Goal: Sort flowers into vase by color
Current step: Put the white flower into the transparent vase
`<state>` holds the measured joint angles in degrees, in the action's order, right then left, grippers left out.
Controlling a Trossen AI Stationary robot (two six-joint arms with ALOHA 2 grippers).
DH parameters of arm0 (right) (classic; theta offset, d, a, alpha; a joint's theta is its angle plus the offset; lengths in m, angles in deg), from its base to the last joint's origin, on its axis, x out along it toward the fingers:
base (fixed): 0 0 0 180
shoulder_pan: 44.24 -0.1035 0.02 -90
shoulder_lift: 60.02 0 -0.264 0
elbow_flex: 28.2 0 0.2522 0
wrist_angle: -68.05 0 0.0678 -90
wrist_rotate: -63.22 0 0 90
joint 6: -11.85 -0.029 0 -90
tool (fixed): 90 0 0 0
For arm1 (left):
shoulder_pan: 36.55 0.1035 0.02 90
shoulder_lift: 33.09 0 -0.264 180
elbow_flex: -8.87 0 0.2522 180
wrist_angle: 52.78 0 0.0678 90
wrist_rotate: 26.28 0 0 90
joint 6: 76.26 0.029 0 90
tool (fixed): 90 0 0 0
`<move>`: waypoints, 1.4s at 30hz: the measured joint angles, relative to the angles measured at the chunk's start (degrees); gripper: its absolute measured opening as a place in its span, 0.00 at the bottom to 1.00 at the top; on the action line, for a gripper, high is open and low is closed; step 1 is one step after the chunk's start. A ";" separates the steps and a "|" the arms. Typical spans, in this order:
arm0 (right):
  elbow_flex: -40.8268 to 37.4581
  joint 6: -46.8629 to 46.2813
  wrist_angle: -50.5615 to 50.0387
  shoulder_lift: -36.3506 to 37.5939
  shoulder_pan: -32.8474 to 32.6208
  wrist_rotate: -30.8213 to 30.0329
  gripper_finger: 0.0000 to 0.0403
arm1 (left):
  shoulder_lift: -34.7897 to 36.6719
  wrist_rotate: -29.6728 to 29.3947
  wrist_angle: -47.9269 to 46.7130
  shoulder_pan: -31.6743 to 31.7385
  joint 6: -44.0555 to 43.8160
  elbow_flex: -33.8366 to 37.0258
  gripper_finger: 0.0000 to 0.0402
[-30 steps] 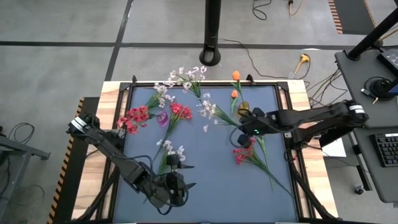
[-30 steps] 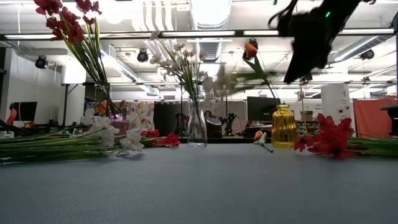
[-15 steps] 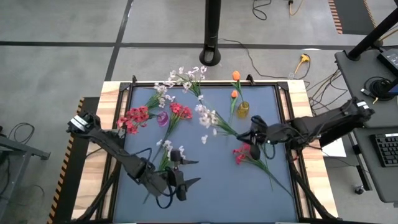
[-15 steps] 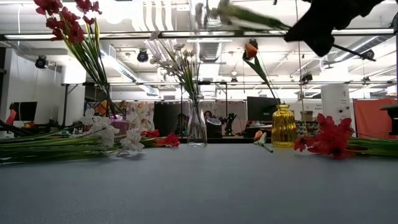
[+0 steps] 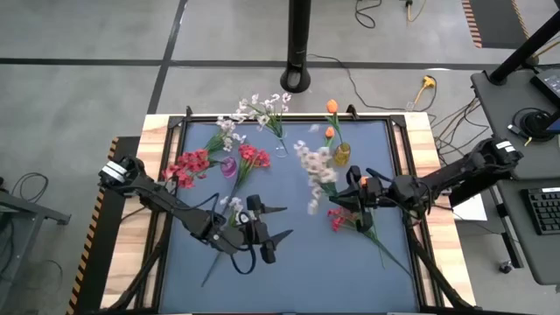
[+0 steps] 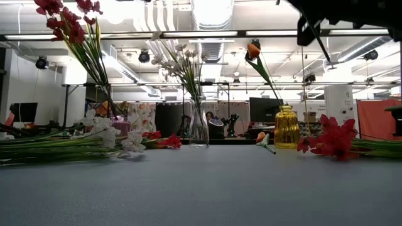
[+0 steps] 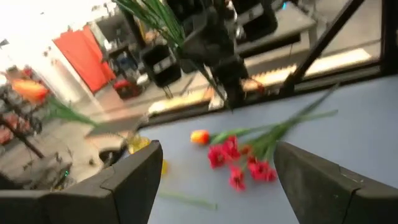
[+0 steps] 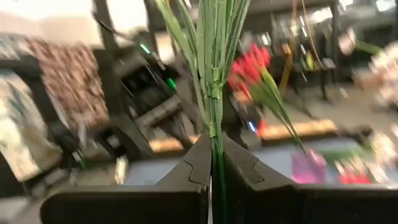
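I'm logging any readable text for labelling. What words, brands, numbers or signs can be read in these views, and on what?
No readable text in any view.
yellow vase, clear vase: no labels visible.
Room behind the table in the low view: anything printed is too small or blurred to read.
right gripper, shut on a white-blossom spray: no markings readable.
left gripper, open: none readable.
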<state>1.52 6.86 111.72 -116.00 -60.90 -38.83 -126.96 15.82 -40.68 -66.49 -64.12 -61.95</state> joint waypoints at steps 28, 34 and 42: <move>17.66 13.19 24.82 -29.45 0.17 5.02 0.03 | -8.63 21.48 26.19 12.04 0.90 0.64 0.67; 17.65 13.18 24.99 -29.45 0.17 5.02 0.03 | -9.06 21.57 28.22 13.13 0.88 0.64 0.55; 17.56 13.90 24.82 -29.45 0.20 4.89 0.03 | -9.27 21.72 28.68 13.26 0.86 0.64 0.25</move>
<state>19.07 20.76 136.53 -145.45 -60.71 -33.94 -136.23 37.54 -12.00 -53.23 -63.26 -61.31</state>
